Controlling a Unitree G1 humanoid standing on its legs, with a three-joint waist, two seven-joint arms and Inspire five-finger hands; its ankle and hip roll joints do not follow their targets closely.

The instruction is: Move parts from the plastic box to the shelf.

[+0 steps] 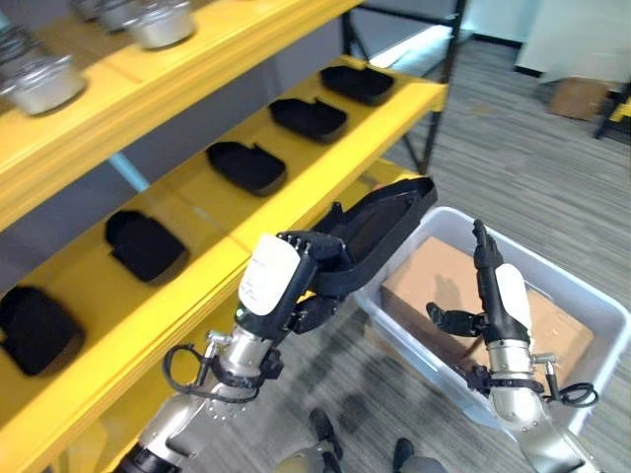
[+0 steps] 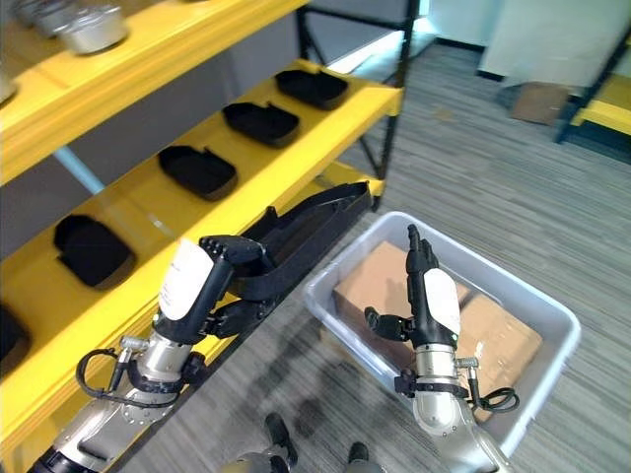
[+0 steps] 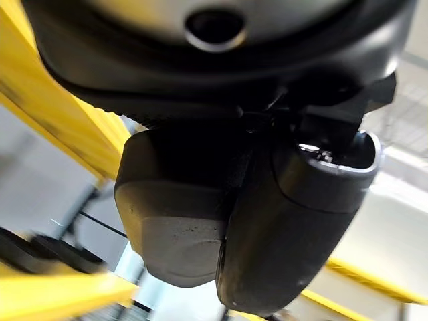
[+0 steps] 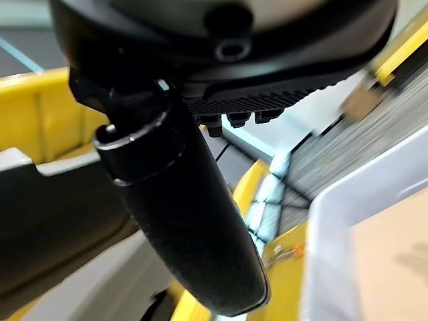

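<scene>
Right, left hand [image 1: 281, 281]: I see its fingers curled round one end of a black tray-shaped part [image 1: 380, 232], which juts out past the fingertips above the gap between shelf and box.
Right hand [image 1: 498, 296]: I read its fingers as straight and apart, thumb stuck out sideways, gripping nothing, raised over the plastic box [image 1: 592, 301].
Box contents: brown cardboard [image 1: 434, 281] lies just beneath my right fingers.
Shelf [image 1: 286, 172]: yellow, beyond the left fingers; several black parts [image 1: 246, 166] sit in a row on its middle board.
Upper board: metal cups [image 1: 158, 22].
</scene>
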